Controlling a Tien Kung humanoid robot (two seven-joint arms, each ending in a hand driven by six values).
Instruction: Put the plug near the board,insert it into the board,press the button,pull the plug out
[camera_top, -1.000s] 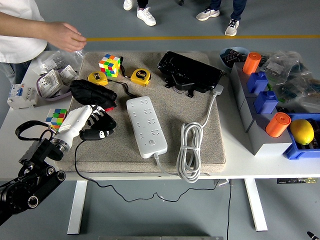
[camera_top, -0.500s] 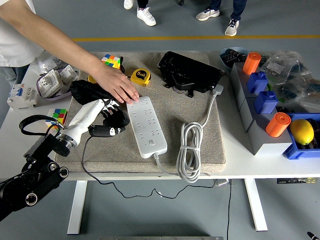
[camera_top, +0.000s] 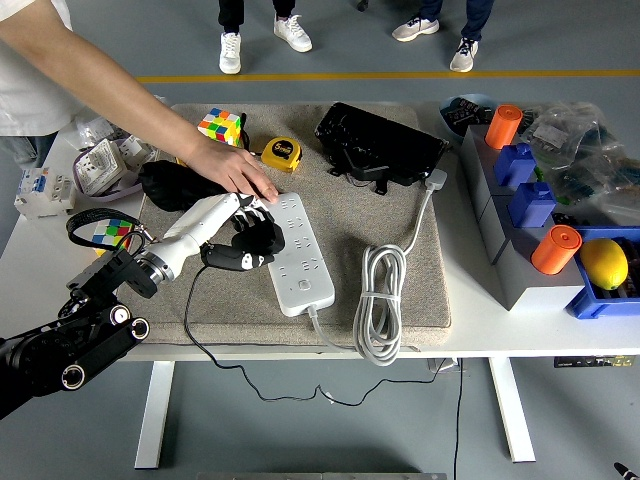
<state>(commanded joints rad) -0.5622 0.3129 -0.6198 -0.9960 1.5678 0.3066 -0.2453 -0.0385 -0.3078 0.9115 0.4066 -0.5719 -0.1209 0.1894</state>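
A white power strip (camera_top: 294, 252) lies lengthwise on the beige mat (camera_top: 340, 215), its button end toward the near edge. My left hand (camera_top: 250, 240) is shut on a black plug (camera_top: 240, 261) and holds it against the strip's left side, near the middle. The plug's thin black cord (camera_top: 190, 320) drops over the table's front edge. A person's hand (camera_top: 232, 170) reaches in from the upper left, and its fingertips rest on the strip's far left corner, just above my hand. My right arm does not show.
A black pouch (camera_top: 175, 185), Rubik's cubes (camera_top: 222, 127) and yellow tape measures (camera_top: 282, 152) lie at the mat's far left. A black adapter (camera_top: 380, 148) and a coiled white cable (camera_top: 380, 300) sit right of the strip. Grey and blue bins (camera_top: 525, 215) line the right side.
My left hand has carried the plug rightward up to the strip's left side. The person's arm has come in from the upper left and set its hand on the strip's far corner.
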